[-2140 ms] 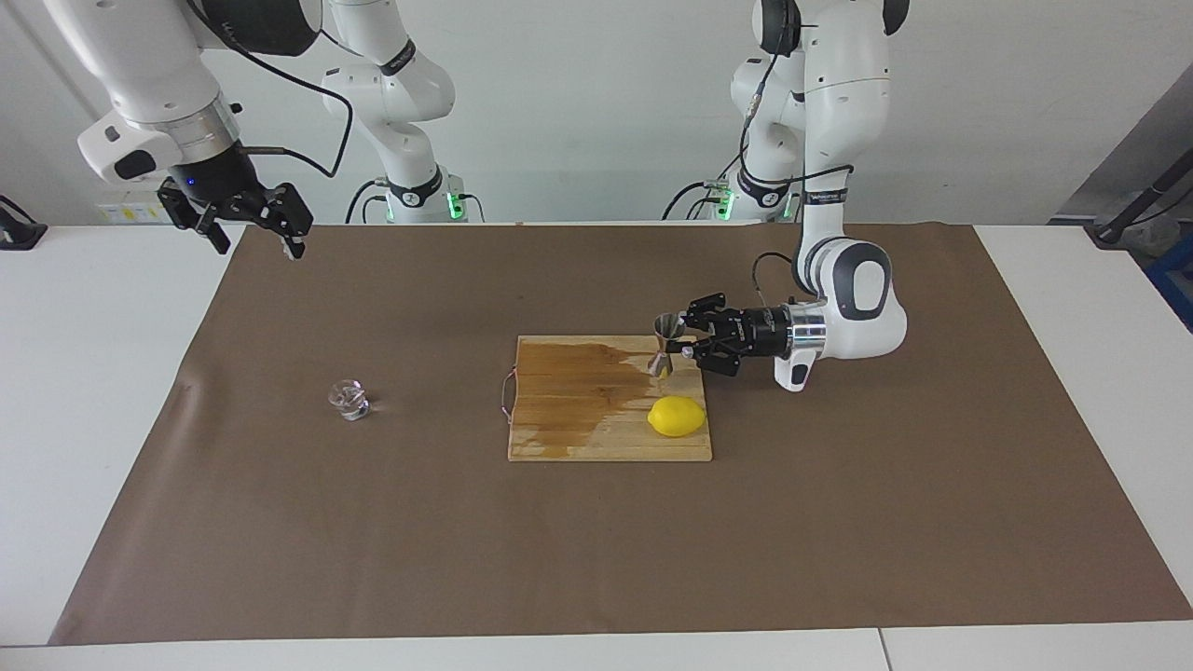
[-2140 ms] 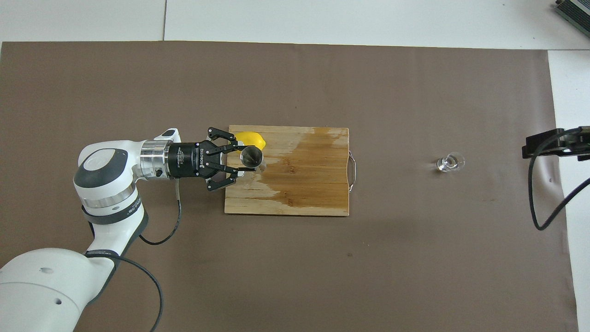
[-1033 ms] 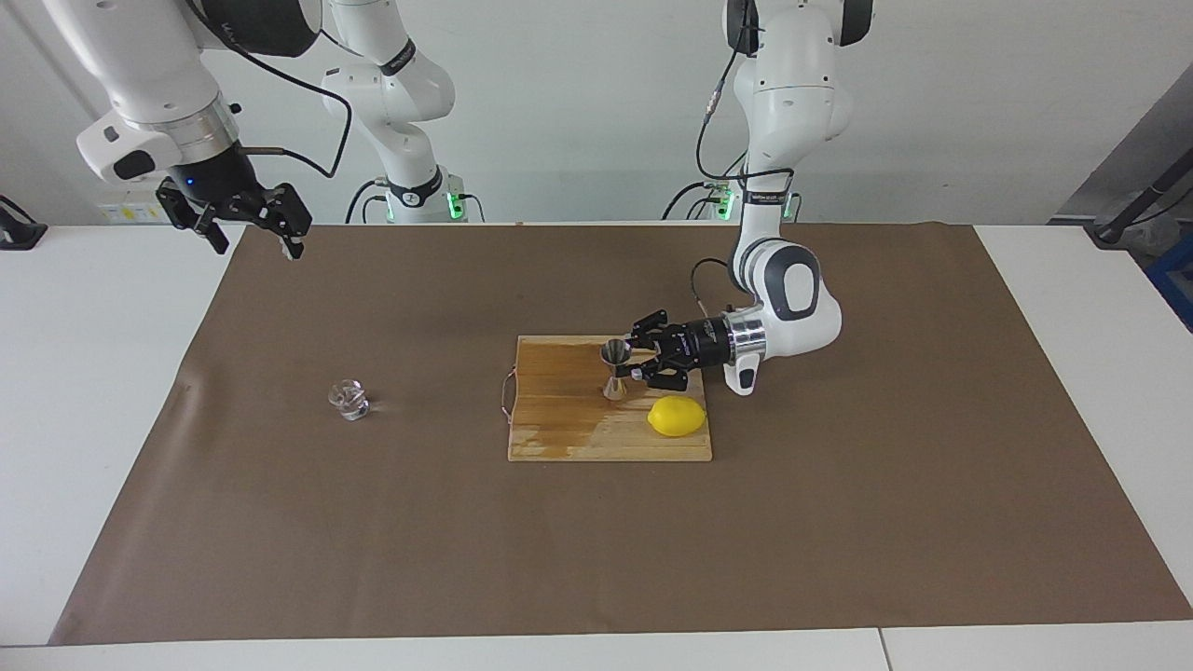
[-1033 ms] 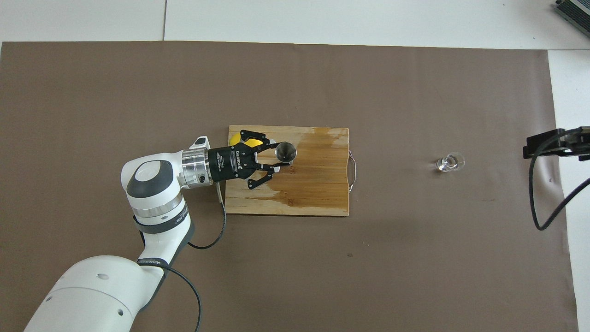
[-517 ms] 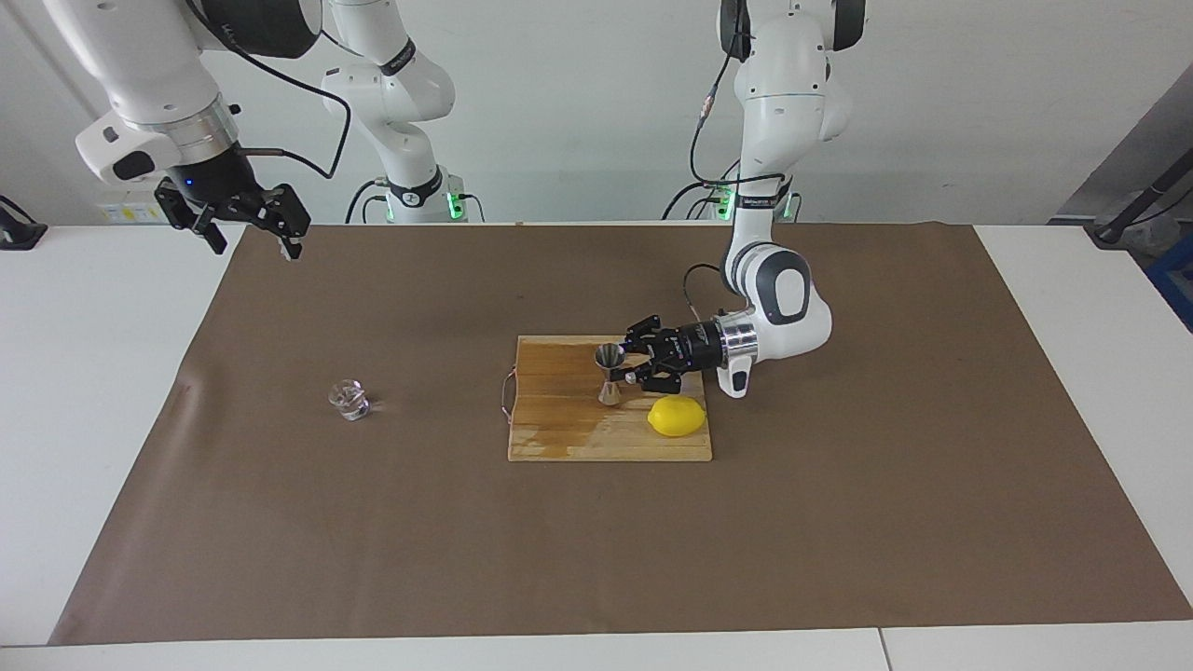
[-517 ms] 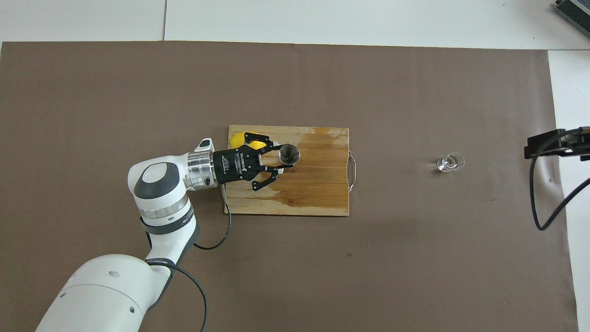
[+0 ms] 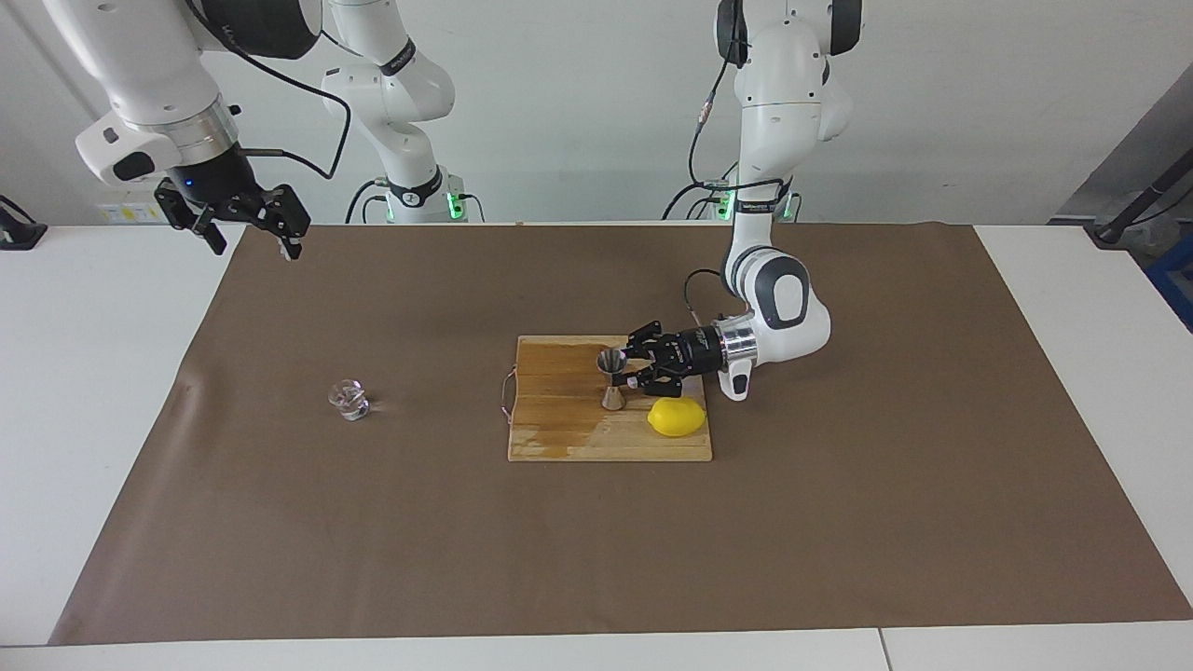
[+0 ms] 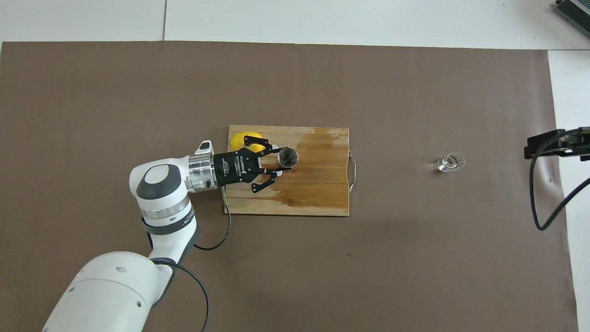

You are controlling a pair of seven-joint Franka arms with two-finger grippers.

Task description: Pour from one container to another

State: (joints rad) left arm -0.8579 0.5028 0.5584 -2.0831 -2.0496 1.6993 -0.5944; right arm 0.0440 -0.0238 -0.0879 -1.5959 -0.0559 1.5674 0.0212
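The silvery jigger (image 7: 611,378) (image 8: 287,157) stands upright over the middle of the wooden cutting board (image 7: 559,431) (image 8: 318,190). My left gripper (image 7: 626,372) (image 8: 279,160) reaches in level from the left arm's end and is shut on its waist. I cannot tell whether the jigger's base touches the board. The tiny clear glass cup (image 7: 349,399) (image 8: 450,163) sits alone on the brown paper toward the right arm's end. My right gripper (image 7: 258,242) (image 8: 530,150) hangs open and empty high over the paper's edge at that end, waiting.
A yellow lemon (image 7: 677,417) (image 8: 242,139) lies on the board's corner beside the left gripper, farther from the robots than it. Part of the board is dark and wet. Brown paper (image 7: 839,522) covers the table.
The left gripper has carried the jigger from the board's edge at the left arm's end to over its middle and sunk slightly. The right arm and the glass cup have stayed put.
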